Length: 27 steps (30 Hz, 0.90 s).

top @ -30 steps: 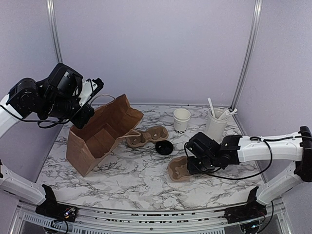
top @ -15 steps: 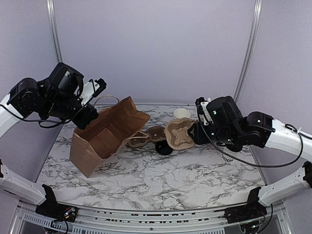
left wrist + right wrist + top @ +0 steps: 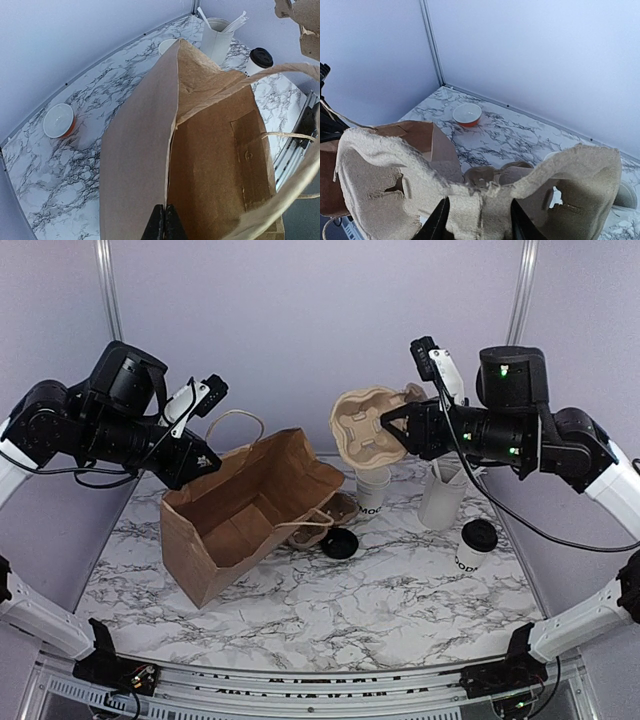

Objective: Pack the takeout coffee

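Observation:
The takeout coffee (image 3: 477, 544), a small white cup with a black lid, stands on the marble at the right, apart from both grippers; in the left wrist view the coffee (image 3: 259, 59) shows beyond the bag. My left gripper (image 3: 204, 461) (image 3: 164, 223) is shut on the rim of a brown paper bag (image 3: 250, 508) (image 3: 210, 155), holding its mouth open and tilted. My right gripper (image 3: 400, 428) (image 3: 479, 225) is shut on a pulp cup carrier (image 3: 368, 427) (image 3: 470, 195), held high in the air to the right of the bag's mouth.
An open white cup (image 3: 372, 487) and a larger cup of white utensils (image 3: 443, 496) stand at the back right. A loose black lid (image 3: 338, 543) and a second carrier (image 3: 335, 510) lie by the bag. A small orange-banded bowl (image 3: 59, 120) (image 3: 467, 114) sits behind the bag.
My right gripper has lifted the carrier from the table to high beside the bag's mouth, uncovering the lidded coffee. The left gripper has raised the bag more upright.

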Motion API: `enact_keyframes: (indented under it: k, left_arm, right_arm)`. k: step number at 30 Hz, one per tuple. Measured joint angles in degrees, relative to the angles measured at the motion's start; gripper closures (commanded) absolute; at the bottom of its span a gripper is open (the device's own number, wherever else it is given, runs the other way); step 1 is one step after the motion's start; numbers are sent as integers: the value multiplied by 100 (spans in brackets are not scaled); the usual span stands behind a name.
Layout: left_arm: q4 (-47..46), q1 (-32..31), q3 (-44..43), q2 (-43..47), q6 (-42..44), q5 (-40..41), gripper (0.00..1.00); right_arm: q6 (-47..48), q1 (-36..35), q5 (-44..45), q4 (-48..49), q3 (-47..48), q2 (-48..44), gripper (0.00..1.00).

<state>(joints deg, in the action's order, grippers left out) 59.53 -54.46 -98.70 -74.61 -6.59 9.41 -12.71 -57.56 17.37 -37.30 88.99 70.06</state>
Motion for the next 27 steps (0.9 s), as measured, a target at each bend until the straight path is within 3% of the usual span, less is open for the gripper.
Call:
enact_keyframes:
  k: [6,13,27]
  left_arm:
    - [74,-411,-201,-13,-271,4,100]
    - [50,-557,-195,-236,-590,0,100]
    - [-1062,-570,323,-304,-1626,-492,100]
  right_arm:
    - [278,-4,-597,-50,868,356,65]
    - [330,-4,-1204,-107,1158,579,64]
    - [92,-4,-2317,-122,1445,1014,64]
